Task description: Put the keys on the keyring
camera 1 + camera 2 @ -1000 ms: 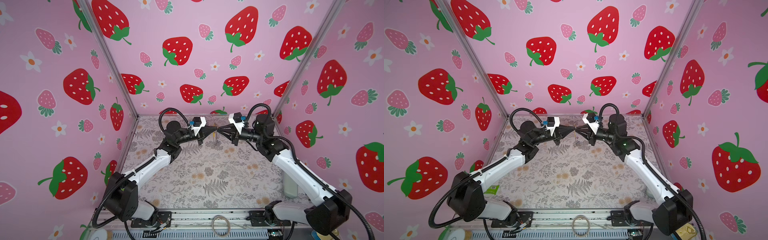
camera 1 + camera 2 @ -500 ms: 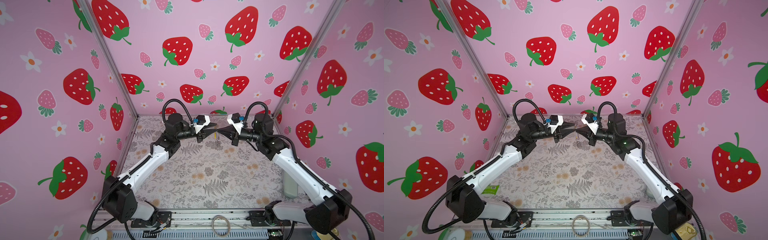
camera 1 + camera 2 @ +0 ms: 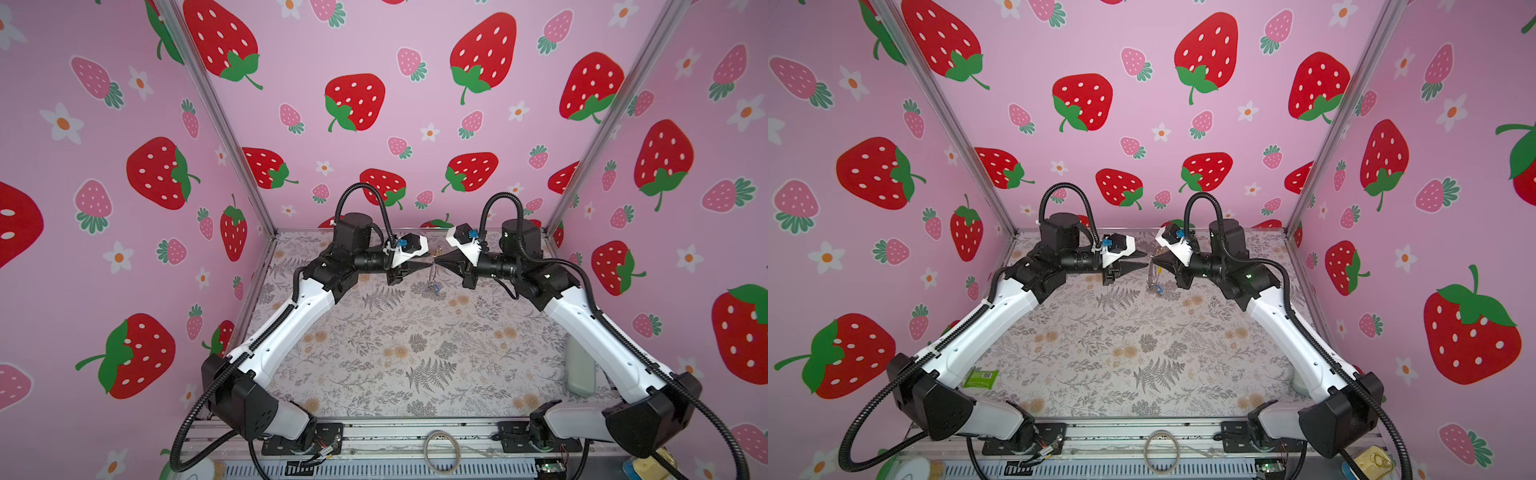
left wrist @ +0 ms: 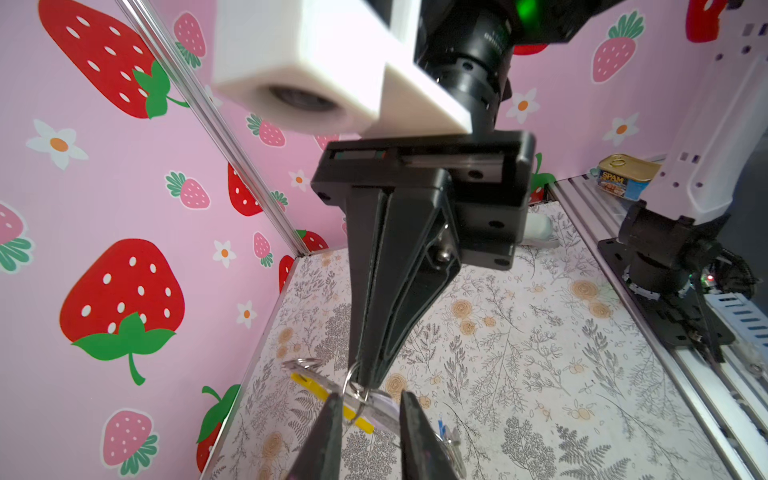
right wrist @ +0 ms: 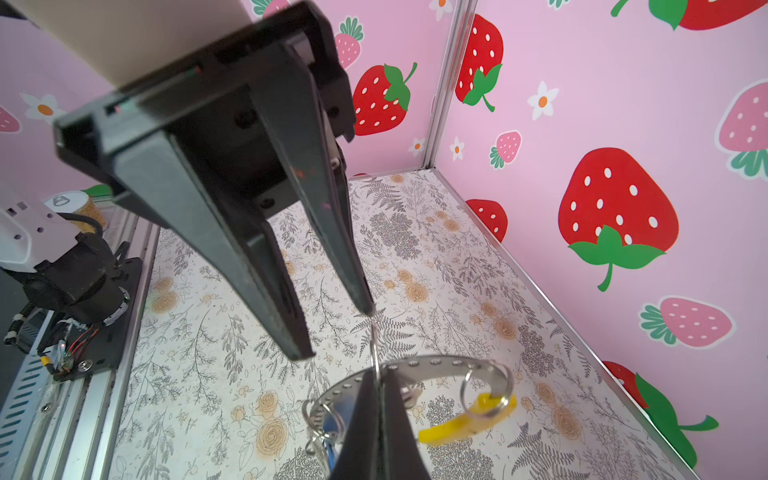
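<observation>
The keyring (image 5: 436, 363), a perforated grey band with a yellow section (image 5: 465, 419), hangs above the table at the back middle; in both top views it dangles under the meeting grippers (image 3: 433, 275) (image 3: 1153, 276). My right gripper (image 5: 377, 376) is shut on a small metal loop (image 5: 374, 345) of it. A blue-tagged key (image 5: 330, 432) (image 4: 442, 432) hangs at the keyring's low end. A pale tag (image 4: 384, 409) lies beside the held loop. My left gripper (image 4: 370, 401) is open, with its fingertips just short of the keyring and nothing pinched.
A plain pale hoop (image 3: 441, 451) lies on the front rail. A green packet (image 3: 980, 378) sits by the left arm's base and a pale bottle (image 3: 579, 370) lies by the right wall. A Spam tin (image 4: 627, 176) stands beyond the rail.
The left gripper was shut at the keyring and has opened and drawn back a little. The right gripper has closed on the keyring's loop.
</observation>
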`<state>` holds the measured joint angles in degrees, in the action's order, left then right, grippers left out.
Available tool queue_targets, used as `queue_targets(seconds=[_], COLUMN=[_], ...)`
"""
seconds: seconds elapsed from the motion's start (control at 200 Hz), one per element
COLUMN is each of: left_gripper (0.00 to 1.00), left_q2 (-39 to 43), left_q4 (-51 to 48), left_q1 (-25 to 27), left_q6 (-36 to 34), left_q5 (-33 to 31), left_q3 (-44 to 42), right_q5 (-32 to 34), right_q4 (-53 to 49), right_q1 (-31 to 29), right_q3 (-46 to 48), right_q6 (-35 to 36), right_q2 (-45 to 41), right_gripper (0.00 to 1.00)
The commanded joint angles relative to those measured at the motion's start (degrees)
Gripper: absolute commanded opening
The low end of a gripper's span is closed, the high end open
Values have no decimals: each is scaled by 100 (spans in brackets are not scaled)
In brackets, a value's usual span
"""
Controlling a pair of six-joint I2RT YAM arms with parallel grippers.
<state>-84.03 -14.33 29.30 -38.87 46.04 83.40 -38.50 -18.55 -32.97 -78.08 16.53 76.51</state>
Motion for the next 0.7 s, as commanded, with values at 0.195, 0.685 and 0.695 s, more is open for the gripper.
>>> queue_targets(seconds=[0.195,0.685,0.695], left_gripper=[27,9,8], left_q2=[-70,-147,-155], left_q4=[-281,-383,-383], left_q1=[52,67,67], left_q6=[-197,-213,-210], left_q5=[81,110,119], left_q3=[299,391,395], right_q5=[222,360,367], right_q4=[-588,-845,-849], right_q1=[-226,-374,-376], right_q3=[-412,-728,-733], right_q6=[418,508,509], right_q2=[117,264,269], right_gripper=[0,0,0])
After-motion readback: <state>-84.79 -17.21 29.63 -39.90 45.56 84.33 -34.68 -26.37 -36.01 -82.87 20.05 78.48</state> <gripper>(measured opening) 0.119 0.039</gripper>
